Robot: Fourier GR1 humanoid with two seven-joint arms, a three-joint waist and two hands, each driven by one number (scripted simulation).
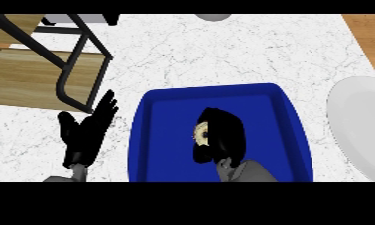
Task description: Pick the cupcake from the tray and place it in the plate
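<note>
A blue tray [161, 120] lies on the white marble counter at the lower middle. Inside it sits the cupcake [200, 132], pale cream, mostly hidden by my right hand [223, 132], whose black fingers curl round it from the right. The white plate [355, 120] shows partly at the right edge, clear of the tray. At the lower left, my left hand [88, 130] rests open with fingers pointing up, just left of the tray.
A black metal frame with wooden boards [51, 65] occupies the upper left. A grey round object [213, 17] peeks in at the top edge. Bare counter lies above the tray, and a wooden strip [362, 26] runs along the upper right.
</note>
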